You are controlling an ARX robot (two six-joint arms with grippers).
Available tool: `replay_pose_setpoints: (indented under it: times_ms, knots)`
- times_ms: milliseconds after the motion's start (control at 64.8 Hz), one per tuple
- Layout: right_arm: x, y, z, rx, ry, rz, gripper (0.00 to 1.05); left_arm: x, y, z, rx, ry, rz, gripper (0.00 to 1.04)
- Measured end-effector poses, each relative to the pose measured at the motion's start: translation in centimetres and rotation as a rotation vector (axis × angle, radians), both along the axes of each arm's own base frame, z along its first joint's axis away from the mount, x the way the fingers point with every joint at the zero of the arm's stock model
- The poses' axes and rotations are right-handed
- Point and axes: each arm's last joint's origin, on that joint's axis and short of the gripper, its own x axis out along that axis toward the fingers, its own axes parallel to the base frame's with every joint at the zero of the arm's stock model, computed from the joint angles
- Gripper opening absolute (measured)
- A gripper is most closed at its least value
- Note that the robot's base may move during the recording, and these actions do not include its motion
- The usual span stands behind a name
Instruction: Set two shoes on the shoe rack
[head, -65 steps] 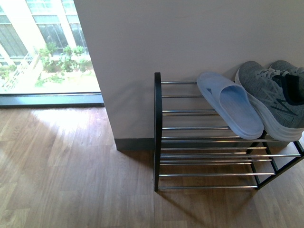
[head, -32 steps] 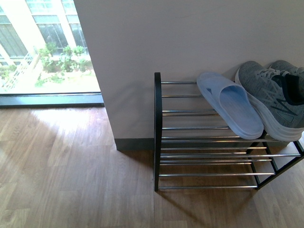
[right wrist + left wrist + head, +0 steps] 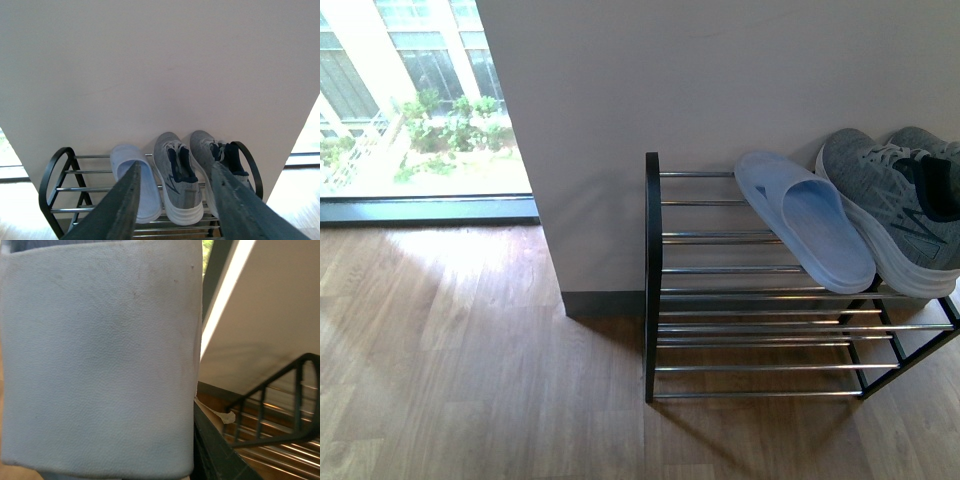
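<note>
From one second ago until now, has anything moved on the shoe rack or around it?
Nothing visibly changed. The pale blue sandal and the grey sneakers lie on the top shelf of the shoe rack exactly as before, and no arm has come into the front view.

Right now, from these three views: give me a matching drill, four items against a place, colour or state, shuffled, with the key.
Items
1. slide sandal
2. grey sneakers
3. right tool
4. shoe rack

Place, colour or state
A. open, holding nothing
B. black frame, chrome bars
C. lying on top, at the right end in the front view
D. lying on top, pale blue, just left of the other footwear

Pairs: 1-D, 2-C, 3-A, 4-B
</note>
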Motion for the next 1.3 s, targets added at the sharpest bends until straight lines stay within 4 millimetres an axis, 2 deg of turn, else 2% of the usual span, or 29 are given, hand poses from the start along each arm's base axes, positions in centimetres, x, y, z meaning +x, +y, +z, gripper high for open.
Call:
replay_pose_setpoints:
  times_ms: [216,340,371,432,587,726,818,1004,1297]
  knots:
    - [0.0,0.0,0.0,0.0,0.0,0.0,0.77,7.1,-4.0,-1.7,-0.168,0.042,-0.104,0.02]
    - [0.0,0.0,0.0,0.0,0.0,0.0,0.96,11.1,-7.5,-3.3,-0.226,0.086,-0.177,0.02]
    - [0.0,0.0,0.0,0.0,0.0,0.0,0.97,11.7,-8.2,-3.6,-0.236,0.092,-0.193,0.02]
    - [0.0,0.0,0.0,0.0,0.0,0.0,0.95,13.5,-10.4,-4.6,-0.27,0.119,-0.249,0.02]
    - [0.0,0.0,0.0,0.0,0.0,0.0,0.96,16.4,-15.3,-6.3,-0.305,0.173,-0.369,0.02]
    - [0.0,0.0,0.0,0.0,0.0,0.0,0.96,18.1,-19.1,-7.3,-0.308,0.226,-0.437,0.02]
    - [0.0,0.0,0.0,0.0,0.0,0.0,0.96,18.9,-20.9,-7.9,-0.3,0.272,-0.46,0.02]
    - [0.0,0.0,0.0,0.0,0.0,0.0,0.96,20.6,-23.1,-10.0,-0.24,0.366,-0.516,0.02]
    - [0.0,0.0,0.0,0.0,0.0,0.0,0.96,21.7,-23.5,-13.6,-0.14,0.453,-0.517,0.02]
